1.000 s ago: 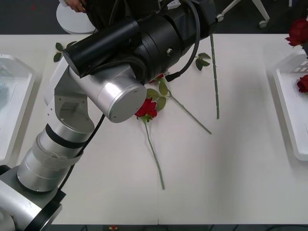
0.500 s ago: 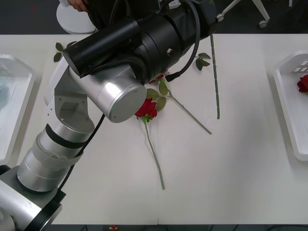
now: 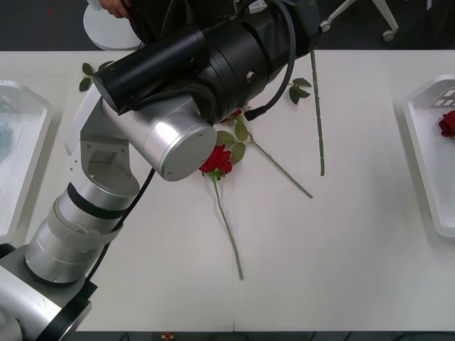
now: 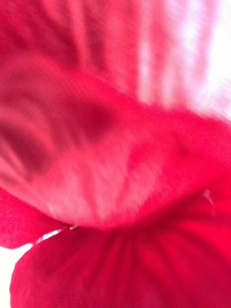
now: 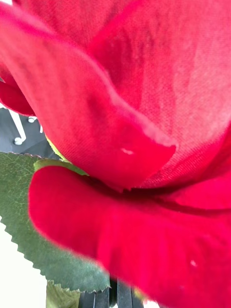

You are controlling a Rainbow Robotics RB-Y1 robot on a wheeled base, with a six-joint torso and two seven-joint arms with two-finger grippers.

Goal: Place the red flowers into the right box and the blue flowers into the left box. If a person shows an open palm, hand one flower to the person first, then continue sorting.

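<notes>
Red flowers: one rose (image 3: 217, 160) lies on the table near centre, its head partly under the robot arm, thin green stem running toward the near edge. A second stem crosses just beside it, slanting right — its head is hidden. A third stem (image 3: 318, 106) hangs upright further right, leaves (image 3: 299, 87) near its top. Another rose head (image 3: 448, 123) rests in the right box (image 3: 426, 170), a white rimmed tray at the table's right edge. Left box (image 3: 21, 163) — a matching tray at the left edge, with a pale blue flower (image 3: 3, 132) just showing. Petals (image 5: 144, 120) press close against the left wrist camera, a toothed leaf beside them; red petals (image 4: 115, 168) also crowd the right wrist camera.
</notes>
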